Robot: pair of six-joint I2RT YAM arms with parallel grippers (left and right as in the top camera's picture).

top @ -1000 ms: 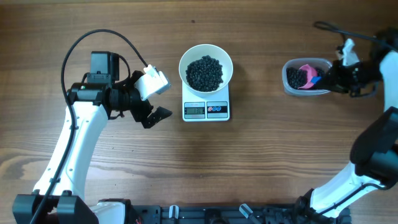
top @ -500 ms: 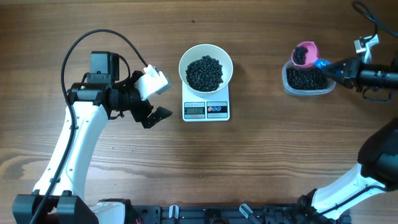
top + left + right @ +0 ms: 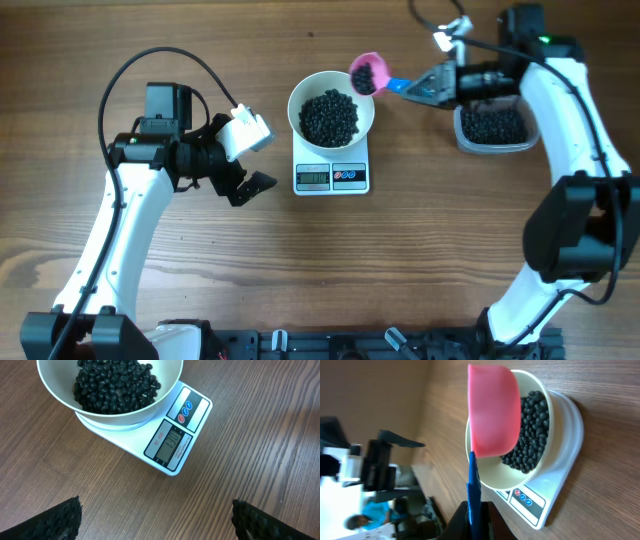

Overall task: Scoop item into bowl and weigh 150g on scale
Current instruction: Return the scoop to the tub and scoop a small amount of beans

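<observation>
The white bowl [image 3: 303, 90] stands on the scale [image 3: 331, 178] and holds a heap of black beans [image 3: 330, 117], the item. My right gripper [image 3: 425, 88] is shut on the blue handle of a pink scoop [image 3: 368, 74]. The scoop carries beans and hovers at the bowl's far right rim. In the right wrist view the scoop [image 3: 492, 415] hangs over the bowl [image 3: 492, 477] and the handle sits between my right gripper's [image 3: 473, 515] jaws. My left gripper [image 3: 245, 160] stays open left of the scale, nothing between its fingertips [image 3: 60, 520]. Its camera shows the scale's display [image 3: 169, 442].
A clear plastic tub [image 3: 493, 127] with more black beans sits at the right, under the right arm. The left arm's black cable loops over the table at the far left [image 3: 150, 60]. Bare wooden table lies in front of the scale.
The right arm has swung left from the tub to the bowl's rim, carrying the scoop with beans in it. The left arm has not moved.
</observation>
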